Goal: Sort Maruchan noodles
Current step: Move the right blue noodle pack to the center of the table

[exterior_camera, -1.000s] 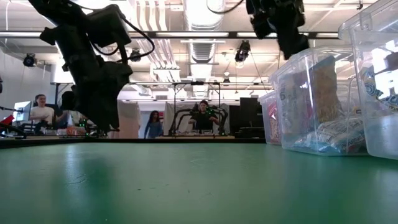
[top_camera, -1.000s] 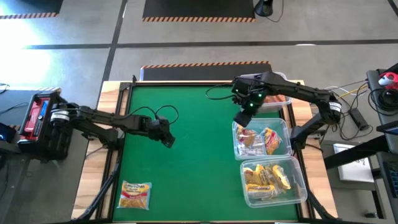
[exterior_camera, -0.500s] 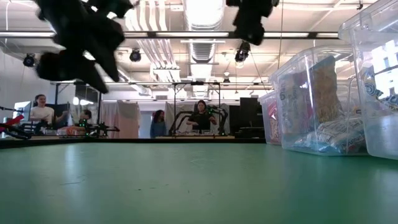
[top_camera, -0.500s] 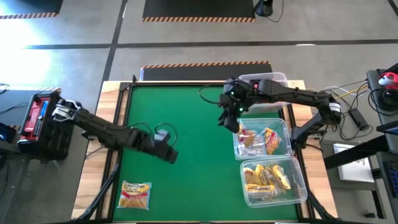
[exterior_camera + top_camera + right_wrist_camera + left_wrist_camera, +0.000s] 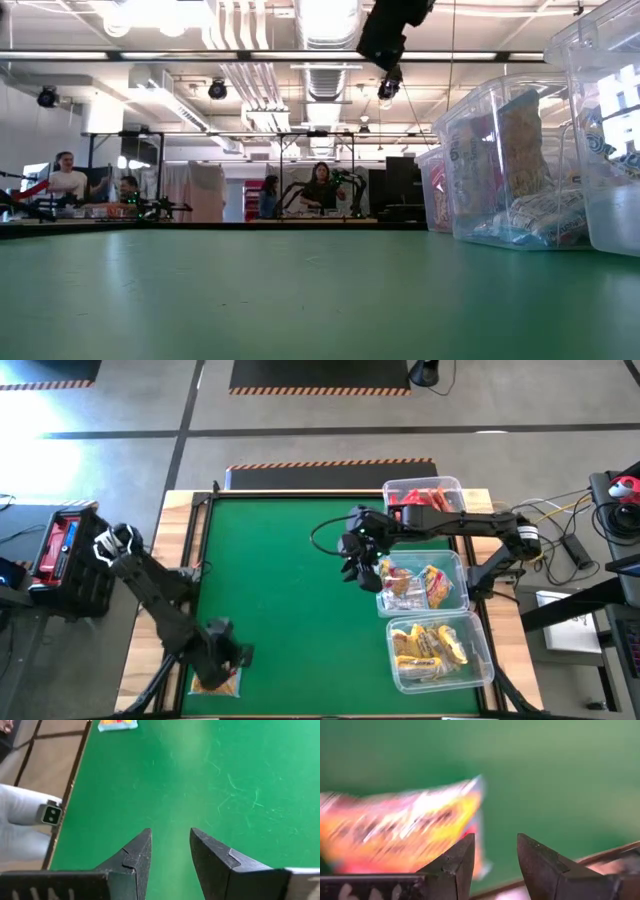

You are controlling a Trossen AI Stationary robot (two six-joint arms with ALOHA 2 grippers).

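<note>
One Maruchan noodles packet (image 5: pixel 216 682), yellow-orange with a pale end, lies flat on the green table near its near left corner. It shows blurred in the left wrist view (image 5: pixel 400 832). My left gripper (image 5: pixel 224 656) hangs open just above it, the fingers (image 5: pixel 495 840) clear of the packet. My right gripper (image 5: pixel 356 556) is open and holds nothing. It hovers high over the table's middle, just left of the bins, and also shows in the right wrist view (image 5: pixel 170 832) and the low view (image 5: pixel 390 30). More packets fill three clear bins.
Three clear bins stand in a row along the right edge: the far one (image 5: pixel 425 495) with red packets, the middle one (image 5: pixel 421 585) with mixed packets, the near one (image 5: pixel 440 650) with yellow packets. The table's wooden rim (image 5: pixel 190 560) runs beside the left arm. People sit beyond the table (image 5: pixel 320 190).
My left gripper has swung fast from the table's left middle toward the near edge, rolling as it went, and now stands over the packet. My right gripper has moved from above the middle bin toward the table's left, out over the green surface, and has turned.
</note>
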